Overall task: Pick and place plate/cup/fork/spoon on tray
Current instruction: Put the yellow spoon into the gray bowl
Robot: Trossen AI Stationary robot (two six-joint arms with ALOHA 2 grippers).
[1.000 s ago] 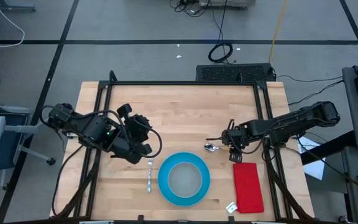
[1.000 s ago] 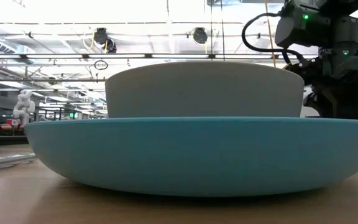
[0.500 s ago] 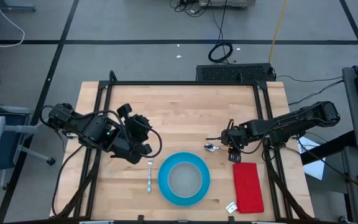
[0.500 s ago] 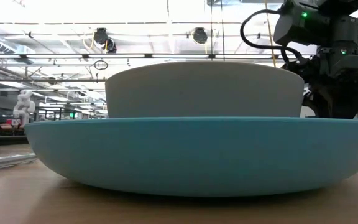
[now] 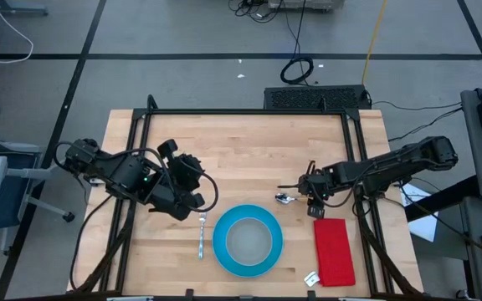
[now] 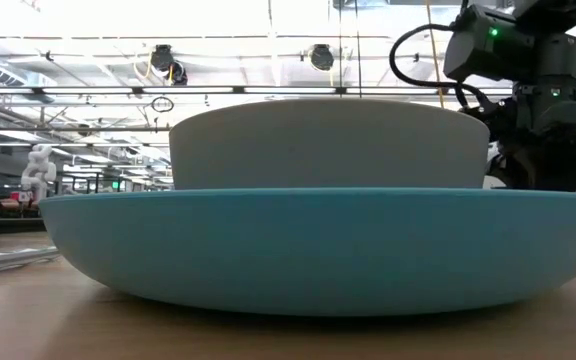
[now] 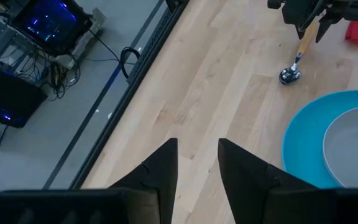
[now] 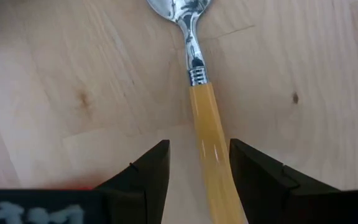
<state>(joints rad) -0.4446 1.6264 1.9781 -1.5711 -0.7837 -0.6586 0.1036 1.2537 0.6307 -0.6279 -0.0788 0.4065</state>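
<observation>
The blue plate (image 5: 221,251) lies near the table's front edge, and the pale-grey cup (image 5: 248,242) stands in it on its base. The fork (image 5: 202,237) lies flat just left of the plate. The spoon (image 5: 285,198) lies right of the plate's far rim, with its orange handle (image 8: 207,134) passing between the fingers of my open right gripper (image 8: 197,163), which points steeply down. My left gripper (image 7: 197,163) hangs open above the table at the fork's far end, with nothing between its fingers. No tray shows in any view. My right gripper stands open astride the spoon's handle (image 8: 211,155), just behind the metal neck, with its fingers coming from above and lying across the handle. One finger (image 8: 244,168) is right beside the handle, and I cannot tell whether it touches. The spoon lies on the table.
A red cloth (image 5: 334,251) lies flat at the front right, with a small white scrap (image 5: 311,278) near its corner. Black frame rails (image 5: 136,167) run along the table's left and right sides. Bare wood (image 5: 249,150) fills the far half.
</observation>
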